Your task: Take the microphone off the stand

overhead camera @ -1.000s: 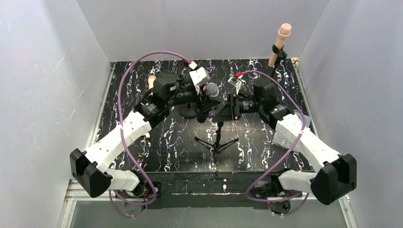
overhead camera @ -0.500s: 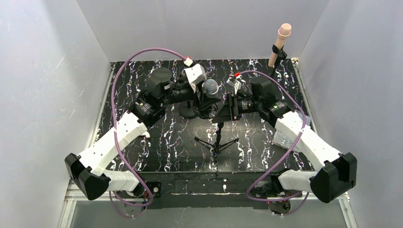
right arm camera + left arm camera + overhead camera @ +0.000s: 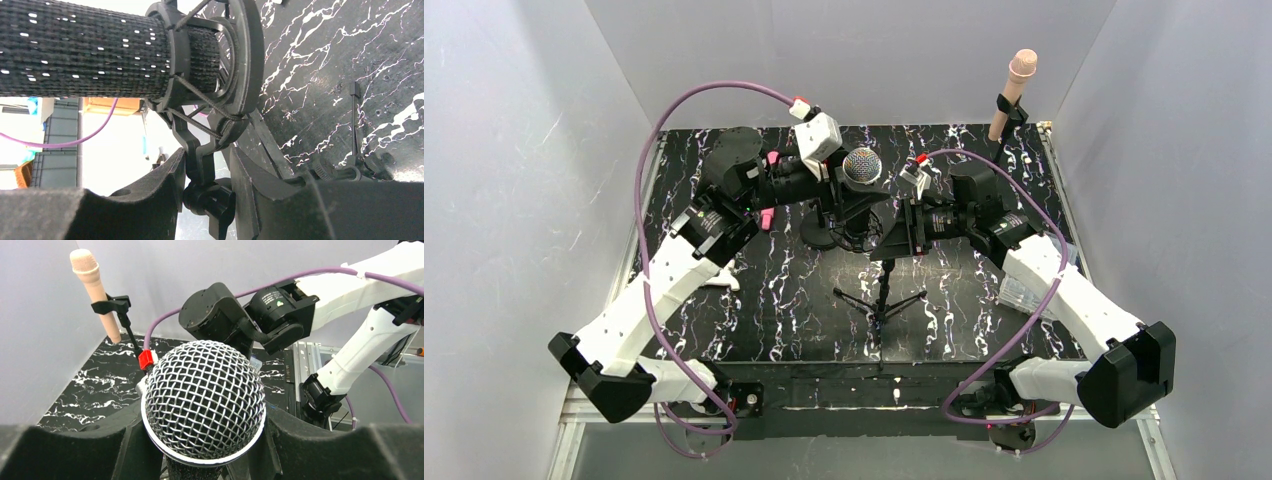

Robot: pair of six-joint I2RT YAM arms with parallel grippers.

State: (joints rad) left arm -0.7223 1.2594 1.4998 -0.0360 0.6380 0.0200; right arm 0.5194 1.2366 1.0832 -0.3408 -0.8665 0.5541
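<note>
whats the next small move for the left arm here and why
Probably slide the microphone straight out along its axis with the left gripper. Its jaws are shut on it, its body sits inside the shock mount ring, and the right gripper clamps the mount's stem.

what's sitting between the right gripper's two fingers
The stand's mount stem, just above its black knob, with a finger close on each side. The right wrist view shows it.

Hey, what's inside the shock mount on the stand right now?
The black end of the microphone lies inside the shock mount, among its elastic cords. Its tip is covered by the rim, so how deep it sits can't be seen.
</note>
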